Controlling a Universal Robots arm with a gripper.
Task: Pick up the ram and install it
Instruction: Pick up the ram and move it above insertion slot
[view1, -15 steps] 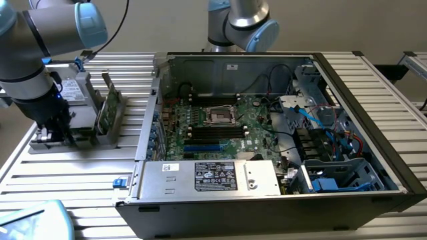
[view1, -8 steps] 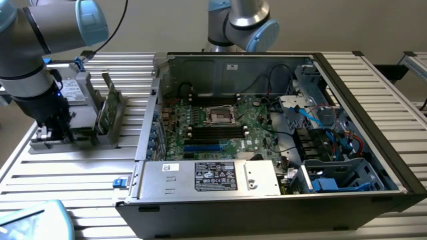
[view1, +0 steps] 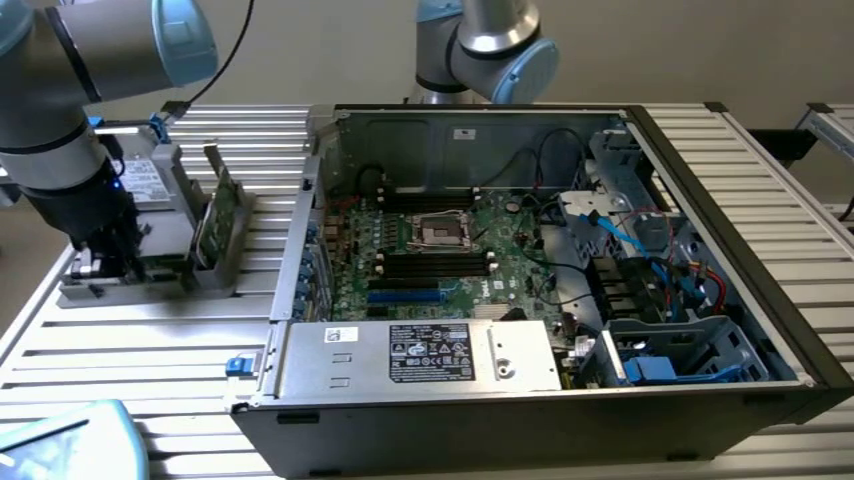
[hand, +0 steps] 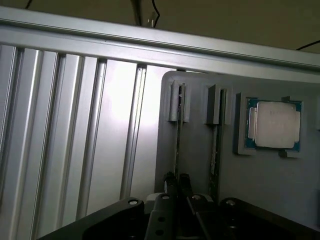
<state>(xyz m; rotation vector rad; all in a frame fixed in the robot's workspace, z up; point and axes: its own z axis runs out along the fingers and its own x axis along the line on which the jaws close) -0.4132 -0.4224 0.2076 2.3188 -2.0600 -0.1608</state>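
The gripper (view1: 114, 265) hangs low over a gray holder (view1: 120, 290) at the exterior view's left, on the slatted table (view1: 134, 350). The arm (view1: 54, 150) hides the spot where it meets the holder.

The wrist view shows that spot. Two dark fingers (hand: 170, 182) are clenched on the ram (hand: 178, 145), one on each face of it. The ram stands on edge in its slot in the holder (hand: 197, 150), seen edge-on as a thin line. A second stick (hand: 215, 150) stands in the next slot just beside it, and past that a CPU (hand: 274, 124) lies flat in a recess. On the ram's other side lie the bare table slats (hand: 75, 125), running up to a rail (hand: 150, 45) at the table's edge.

The exterior view shows a green circuit card standing at the holder's right end. It is neither of the two sticks. To the exterior view's right, well apart from the holder, sits the open case (view1: 534, 430) with its motherboard (view1: 507, 250) showing.
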